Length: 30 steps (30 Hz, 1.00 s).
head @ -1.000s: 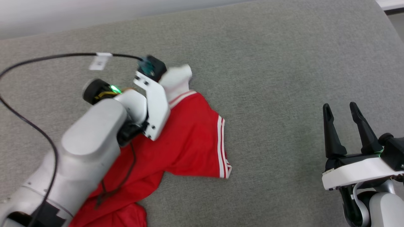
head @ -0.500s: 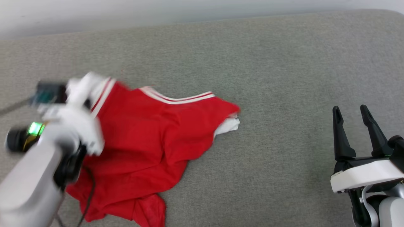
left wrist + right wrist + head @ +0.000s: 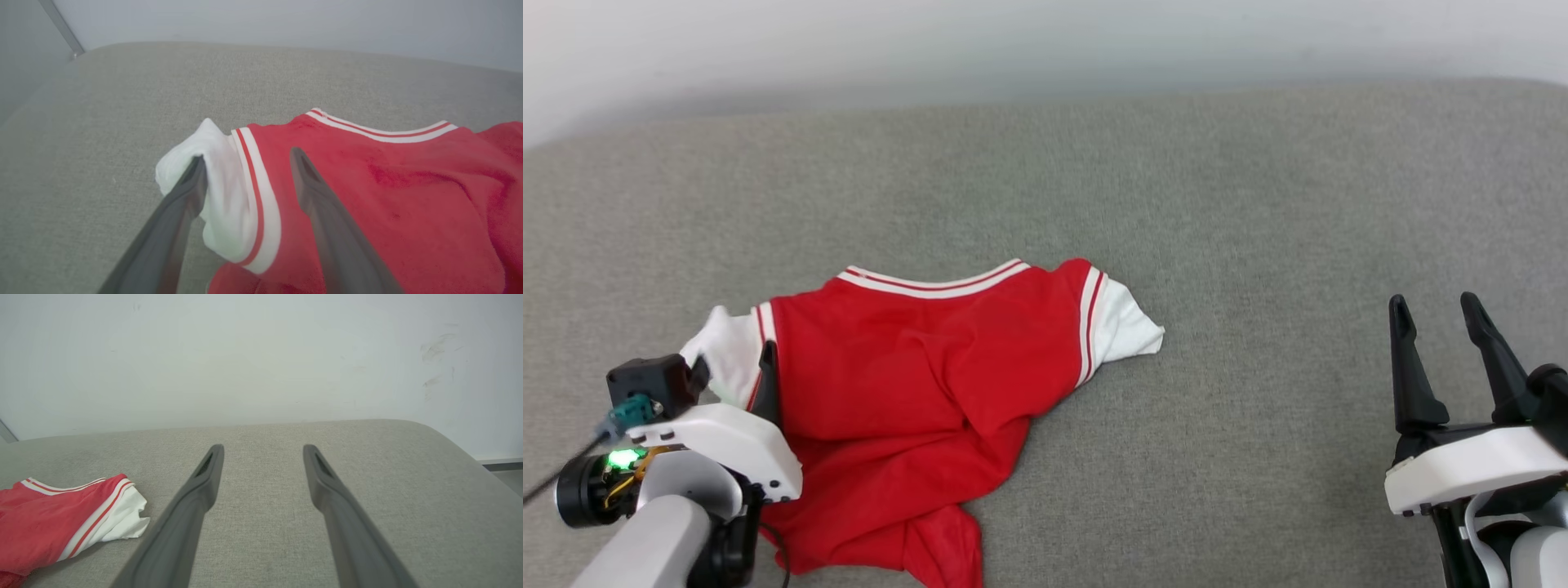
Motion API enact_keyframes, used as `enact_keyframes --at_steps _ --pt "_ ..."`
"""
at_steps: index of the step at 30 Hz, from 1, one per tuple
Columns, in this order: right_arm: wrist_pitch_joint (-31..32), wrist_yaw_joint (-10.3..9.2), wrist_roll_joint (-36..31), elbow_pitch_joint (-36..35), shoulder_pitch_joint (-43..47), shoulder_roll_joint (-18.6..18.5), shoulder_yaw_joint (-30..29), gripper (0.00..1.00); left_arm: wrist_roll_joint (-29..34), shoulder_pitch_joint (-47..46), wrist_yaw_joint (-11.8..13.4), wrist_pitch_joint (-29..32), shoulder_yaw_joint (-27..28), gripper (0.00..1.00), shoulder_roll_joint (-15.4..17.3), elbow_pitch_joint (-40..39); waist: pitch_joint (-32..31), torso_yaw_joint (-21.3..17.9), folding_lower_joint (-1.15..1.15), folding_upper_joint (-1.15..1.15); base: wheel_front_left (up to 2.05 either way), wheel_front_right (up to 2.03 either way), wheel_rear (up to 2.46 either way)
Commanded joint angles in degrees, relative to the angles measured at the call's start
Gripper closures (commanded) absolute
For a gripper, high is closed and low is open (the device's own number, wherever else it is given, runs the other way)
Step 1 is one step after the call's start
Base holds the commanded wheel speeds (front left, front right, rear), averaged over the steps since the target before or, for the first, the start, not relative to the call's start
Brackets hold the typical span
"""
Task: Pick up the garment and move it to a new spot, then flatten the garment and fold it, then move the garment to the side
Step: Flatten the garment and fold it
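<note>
On the grey upholstered surface (image 3: 1258, 204), flattening is judged the step in hand; next, seize opposite edges and draw them taut. The garment (image 3: 915, 384) lies rumpled toward the robot's left, red body bunched, striped neckline and both white sleeves showing. Left gripper (image 3: 248, 157) stands spread wide astride one sleeve, gripping nothing; right gripper (image 3: 1434, 300), equally spread, is empty and well apart
</note>
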Motion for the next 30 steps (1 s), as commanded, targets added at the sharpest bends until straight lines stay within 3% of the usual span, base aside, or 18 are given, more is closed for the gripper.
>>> enact_keyframes --at_steps 1,6,19,24,30 --pt "0.26 -0.02 -0.33 -0.38 0.47 0.08 0.07 0.00 1.10 0.17 0.08 -1.71 0.04 0.00 -0.13 -0.30 -1.37 0.44 0.00 0.00 0.00 0.00 0.00" --pt "1.50 -0.02 -0.60 -1.01 2.12 0.08 0.17 0.00 5.10 0.37 -0.91 -8.12 -1.98 0.00 -1.66 -3.21 -4.78 0.98 0.00 0.00 0.00 0.00 0.00" --pt "4.85 -0.02 1.77 0.03 6.13 0.08 0.74 0.00 10.24 6.93 0.59 -11.77 -1.79 0.00 -5.70 -11.31 -9.71 2.34 0.00 0.00 0.00 0.00 0.00" --pt "14.11 -0.02 3.86 4.39 5.06 0.08 -0.47 0.00 11.90 7.79 0.90 -11.89 -0.52 0.00 -7.02 -12.75 -8.94 4.79 0.00 0.00 0.00 0.00 0.00" --pt "28.66 -0.02 5.03 11.55 -2.70 -0.29 0.28 0.00 14.50 6.46 -0.29 -11.87 1.25 0.00 -9.32 -13.56 -6.09 9.23 0.00 0.00 0.00 0.00 0.00"
